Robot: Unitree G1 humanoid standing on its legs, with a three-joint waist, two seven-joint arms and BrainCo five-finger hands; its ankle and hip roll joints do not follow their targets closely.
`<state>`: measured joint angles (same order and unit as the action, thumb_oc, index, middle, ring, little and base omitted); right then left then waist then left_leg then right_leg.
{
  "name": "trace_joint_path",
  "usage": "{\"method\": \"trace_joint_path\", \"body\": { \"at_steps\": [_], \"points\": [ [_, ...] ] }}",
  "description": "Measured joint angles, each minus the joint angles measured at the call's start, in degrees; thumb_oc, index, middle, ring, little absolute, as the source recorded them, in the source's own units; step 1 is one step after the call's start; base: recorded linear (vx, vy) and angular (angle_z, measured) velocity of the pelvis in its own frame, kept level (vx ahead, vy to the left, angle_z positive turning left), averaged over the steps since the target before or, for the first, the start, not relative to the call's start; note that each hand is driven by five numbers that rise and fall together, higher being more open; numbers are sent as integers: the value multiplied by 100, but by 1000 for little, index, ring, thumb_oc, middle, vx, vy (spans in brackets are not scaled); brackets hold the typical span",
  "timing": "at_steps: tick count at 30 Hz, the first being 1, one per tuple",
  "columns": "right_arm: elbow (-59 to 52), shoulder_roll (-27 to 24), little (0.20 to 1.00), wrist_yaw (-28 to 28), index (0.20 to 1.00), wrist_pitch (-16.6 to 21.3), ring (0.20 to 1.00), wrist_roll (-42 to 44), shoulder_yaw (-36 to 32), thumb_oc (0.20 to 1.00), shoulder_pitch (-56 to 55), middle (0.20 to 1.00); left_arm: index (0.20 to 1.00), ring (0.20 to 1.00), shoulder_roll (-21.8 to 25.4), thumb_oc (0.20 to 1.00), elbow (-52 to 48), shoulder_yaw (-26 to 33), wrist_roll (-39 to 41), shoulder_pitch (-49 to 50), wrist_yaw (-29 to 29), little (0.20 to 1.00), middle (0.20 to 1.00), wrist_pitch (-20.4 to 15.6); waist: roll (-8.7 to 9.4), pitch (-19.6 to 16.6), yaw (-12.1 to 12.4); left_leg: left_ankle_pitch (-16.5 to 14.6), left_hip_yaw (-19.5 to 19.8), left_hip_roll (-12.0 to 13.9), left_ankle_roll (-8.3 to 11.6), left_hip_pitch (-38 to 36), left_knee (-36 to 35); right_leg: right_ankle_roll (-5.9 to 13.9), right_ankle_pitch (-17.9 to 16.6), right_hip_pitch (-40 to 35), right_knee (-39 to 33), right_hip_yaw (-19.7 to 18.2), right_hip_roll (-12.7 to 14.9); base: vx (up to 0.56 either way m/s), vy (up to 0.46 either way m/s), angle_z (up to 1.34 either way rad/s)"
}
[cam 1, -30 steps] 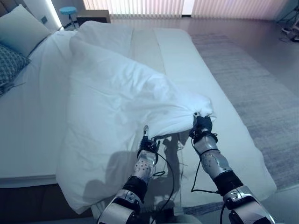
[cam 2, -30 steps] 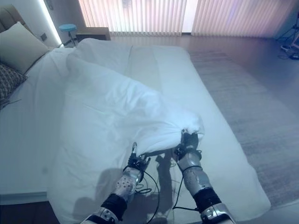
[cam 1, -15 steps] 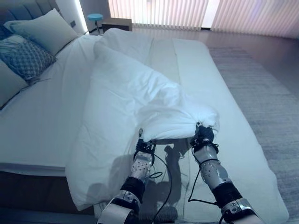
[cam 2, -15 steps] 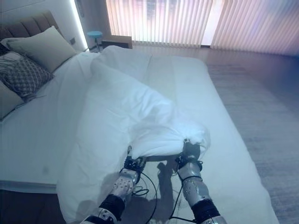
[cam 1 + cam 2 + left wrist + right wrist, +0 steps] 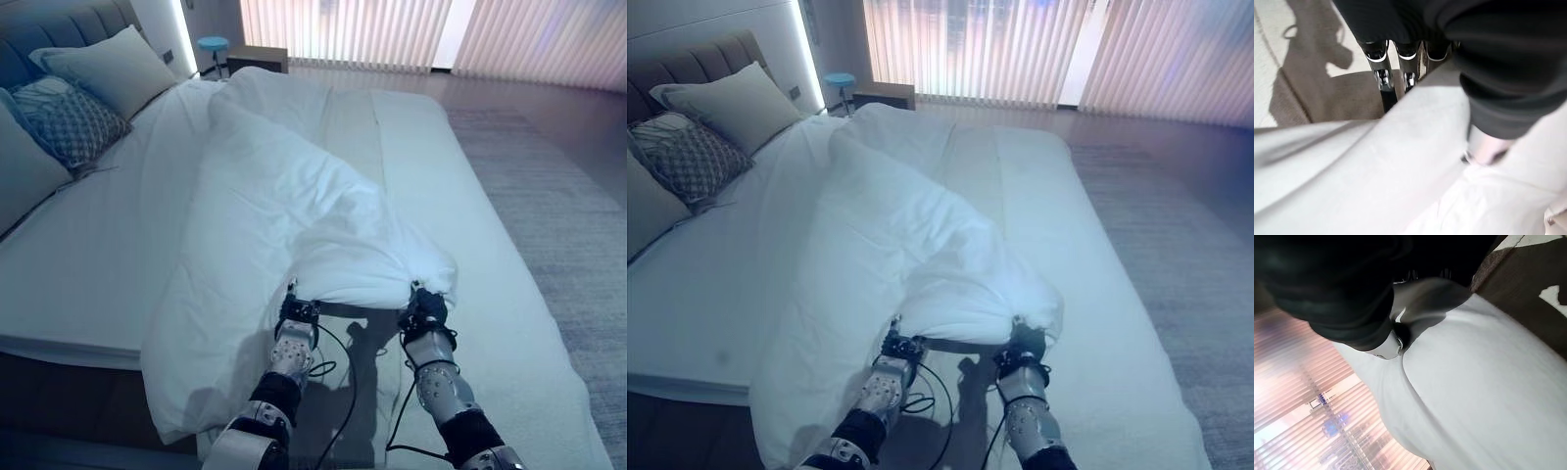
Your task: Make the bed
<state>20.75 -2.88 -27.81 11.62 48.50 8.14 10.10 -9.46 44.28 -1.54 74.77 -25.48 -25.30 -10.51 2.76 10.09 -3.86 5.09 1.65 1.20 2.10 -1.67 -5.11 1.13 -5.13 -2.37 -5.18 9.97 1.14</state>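
Both the left hand [image 5: 297, 315] and right hand [image 5: 425, 307] appear clenched on the duvet [image 5: 284, 196] edge, bunched just beyond them mid-bed [image 5: 88, 245], probably to spread it.

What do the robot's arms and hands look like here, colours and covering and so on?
Both arms are silver-grey with perforated metallic forearm shells and dark bands toward the elbows. The left hand and right hand have dark ribbed covers over the back and wrist. The left wrist view shows silver fingers with dark segments. Thin black cables loop beside each forearm.
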Motion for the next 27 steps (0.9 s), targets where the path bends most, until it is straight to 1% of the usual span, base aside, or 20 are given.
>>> {"method": "trace_joint_path", "body": {
  "at_steps": [4, 7, 8, 11, 12, 14, 15, 16, 17, 18, 19, 20, 21, 22, 23, 24, 25, 26, 27],
  "points": [
    [350, 93, 200, 178, 200, -2, 200, 25, -39, 200, -51, 200, 200, 200, 40, 200, 106, 0, -366, 90, 79, 200, 200, 9, -8, -34, 0, -10, 4, -3, 10, -123, -2, -5, 50, -127, 0, 1, 2, 5, -29, 0],
    [551, 210, 200, 327, 200, -15, 200, 63, -61, 200, -112, 200, 200, 200, 117, 200, 177, 0, -450, 179, 167, 200, 200, 12, -46, -130, 0, -28, -17, 15, 28, -170, -3, -6, 74, -156, 0, -17, -13, -2, -3, -3],
    [652, 282, 200, 444, 200, -34, 200, 78, -61, 200, -129, 200, 200, 200, 188, 200, 151, -1, -590, 265, 224, 200, 200, 16, -74, -178, 2, -31, -43, 30, 32, -176, -3, -6, 75, -154, 1, -34, -29, -31, 13, -9],
    [870, 323, 200, 637, 200, -83, 200, 231, -60, 200, -128, 200, 200, 200, 278, 200, 107, -22, -692, 367, 347, 200, 200, 22, -115, -201, 20, -28, -72, 58, 36, -185, -1, -6, 73, -160, 1, -57, -56, -78, 48, -2],
    [989, 342, 200, 686, 200, -90, 200, 279, -60, 200, -116, 200, 200, 200, 304, 200, 62, -31, -812, 412, 400, 200, 200, 58, -139, -199, 66, 0, 13, 54, 58, -156, 16, -34, 54, -179, 3, 0, -56, -118, 78, 15],
    [1061, 350, 200, 759, 200, -119, 200, 293, -61, 200, -138, 200, 200, 200, 390, 200, -148, -177, -888, 510, 459, 200, 200, 93, -179, -192, 22, 4, 153, 59, 68, -155, 10, -32, 89, -232, 6, 152, -40, -125, 132, 38],
    [1103, 354, 200, 787, 200, -118, 200, 293, -103, 200, -137, 200, 200, 200, 417, 200, -224, -257, -887, 537, 487, 200, 200, 112, -194, -180, 28, 14, 258, 47, 144, -28, 113, -101, 94, -233, 47, 217, -10, -174, 342, 73],
    [1108, 336, 200, 810, 200, -120, 200, 294, -123, 200, -133, 200, 200, 200, 468, 200, -383, -403, -893, 613, 543, 200, 200, 118, -262, -166, -9, -59, 234, 69, 90, 50, 179, -102, 219, -208, 151, 374, -5, -66, 325, 64],
    [1146, 345, 200, 832, 200, -123, 200, 295, -122, 200, -135, 200, 200, 200, 495, 200, -403, -418, -906, 659, 593, 200, 200, 119, -258, -158, 35, -91, 218, 107, 142, 60, 233, -216, 189, -169, 232, 436, 116, -55, 494, 49],
    [1179, 385, 200, 865, 200, -173, 200, 298, -122, 200, -84, 200, 200, 200, 553, 200, -586, -427, -939, 791, 631, 200, 200, 120, -134, -131, 47, -264, 249, 152, 378, 250, 713, -169, 168, -69, 319, 626, 360, 15, 271, 11],
    [1179, 402, 200, 876, 200, -192, 200, 298, -122, 200, -66, 200, 200, 200, 578, 200, -660, -425, -974, 851, 648, 200, 200, 119, -113, -145, 82, -363, 381, 251, 516, 355, 900, -152, 164, 4, 357, 628, 422, 47, 492, 0],
    [1192, 392, 200, 910, 200, -205, 200, 299, -123, 200, -17, 200, 200, 200, 596, 200, -751, -431, -1081, 925, 698, 200, 200, 114, -140, -130, 96, -426, 460, 631, 587, 388, 1100, -139, 289, 162, 549, 607, 467, 47, 456, 11],
    [1237, 372, 200, 954, 200, -233, 200, 300, -124, 200, -15, 200, 200, 200, 610, 200, -745, -450, -1095, 960, 737, 200, 200, 116, -184, -107, 23, -514, 480, 1073, 768, 303, 1037, 15, 268, 182, 710, 634, 605, 70, 651, 13],
    [1267, 369, 200, 981, 200, -277, 200, 305, -124, 200, -21, 200, 200, 200, 616, 200, -749, -449, -1097, 978, 752, 200, 200, 116, -223, -111, -5, -524, 431, 1265, 787, 187, 955, 71, 309, 198, 802, 639, 626, 47, 531, 13],
    [1324, 341, 200, 1027, 200, -316, 200, 362, -127, 200, -28, 200, 200, 200, 623, 200, -752, -490, -1101, 994, 789, 200, 200, 116, -277, -100, -4, -548, 464, 1441, 827, 9, 904, 192, 408, 248, 1004, 591, 729, 47, 593, 1],
    [1327, 315, 200, 1034, 200, -327, 200, 399, -128, 200, -33, 200, 200, 200, 624, 200, -759, -522, -1101, 998, 809, 200, 200, 117, -298, -106, 6, -580, 507, 1428, 869, -31, 945, 264, 430, 295, 1093, 560, 786, 24, 624, -7],
    [1302, 238, 200, 1071, 200, -353, 200, 401, -128, 200, -24, 200, 200, 200, 628, 200, -769, -605, -1101, 998, 859, 200, 200, 117, -361, -130, 8, -573, 525, 1271, 849, -78, 997, 435, 362, 403, 1217, 458, 976, 0, 648, -2],
    [1216, 153, 200, 1097, 200, -361, 200, 401, -141, 200, -26, 200, 200, 200, 622, 200, -786, -675, -1101, 976, 897, 200, 200, 117, -432, -141, -22, -555, 378, 1088, 760, -72, 957, 601, 313, 470, 1277, 456, 1143, -80, 666, 21],
    [1167, 103, 200, 1122, 200, -369, 200, 401, -179, 200, -57, 200, 200, 200, 617, 200, -829, -768, -1107, 951, 950, 200, 200, 116, -423, -147, -64, -877, 146, 967, 929, -66, 929, 779, 295, 539, 1364, 454, 1369, -159, 600, 28]
  ]
}}
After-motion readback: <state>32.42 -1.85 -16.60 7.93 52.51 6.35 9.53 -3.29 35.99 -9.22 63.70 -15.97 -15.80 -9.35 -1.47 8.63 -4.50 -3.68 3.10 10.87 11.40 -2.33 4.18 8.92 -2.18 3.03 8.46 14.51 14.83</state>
